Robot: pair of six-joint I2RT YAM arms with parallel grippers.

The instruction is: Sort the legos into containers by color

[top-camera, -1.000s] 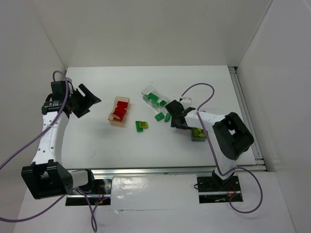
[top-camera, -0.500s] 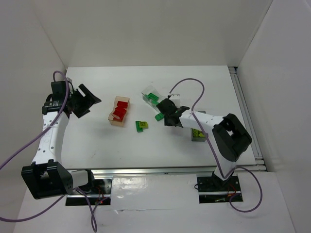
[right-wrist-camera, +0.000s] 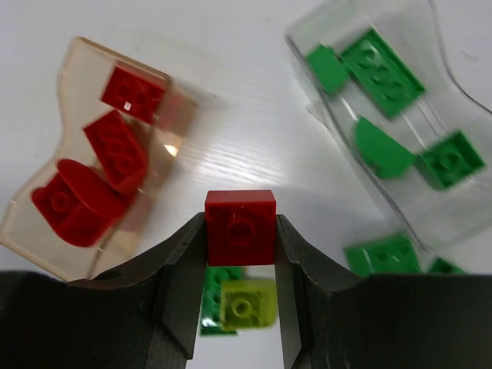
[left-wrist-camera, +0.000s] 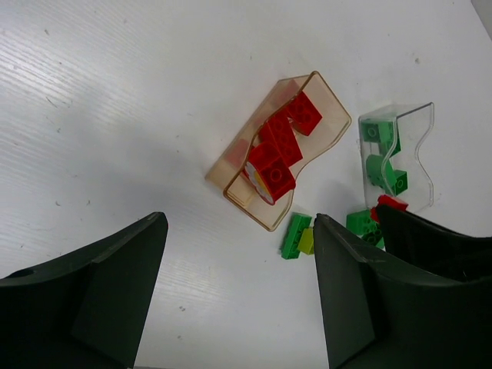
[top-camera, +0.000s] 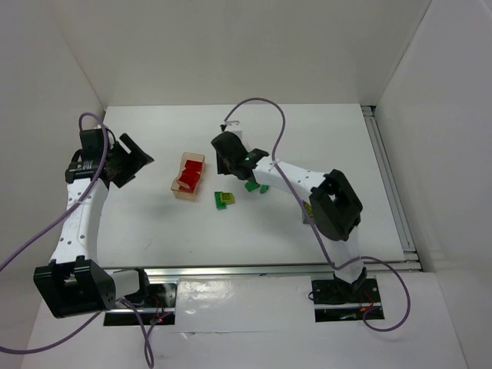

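1. Hidden or unclear: in the top view the right gripper [top-camera: 230, 160] covers most of the clear tub [left-wrist-camera: 419, 146]. A sliver of yellow-green [top-camera: 308, 207] shows beside the right arm's elbow, and what holds it cannot be made out. The left wrist view cuts off its own fingers at the lower edge.
2. Right gripper: jaws closed on one red brick [right-wrist-camera: 240, 228], studs facing the camera, pinched on two opposite sides and held clear of the table. It hangs between the tan tub [left-wrist-camera: 237, 160] and the clear tub.
3. Left gripper [left-wrist-camera: 238, 223]: jaws spread wide and holding nothing. It sits above bare table at the far left, well apart from the tan tub.
4. Tan tub: holds several red bricks [left-wrist-camera: 280, 146], lying loosely together.
5. Clear tub: holds several green bricks [right-wrist-camera: 382, 65].
6. Loose on the table: a green brick touching a yellow-green brick [top-camera: 224, 199], near the tan tub's near end. Two more green bricks [top-camera: 257, 187] lie just beside the clear tub.
7. Surface: white table [top-camera: 154, 231] with faint grain lines and an aluminium rail [top-camera: 261, 269] along its near edge.
8. Room: plain white walls on three sides. A purple cable [top-camera: 261, 101] loops over each arm.
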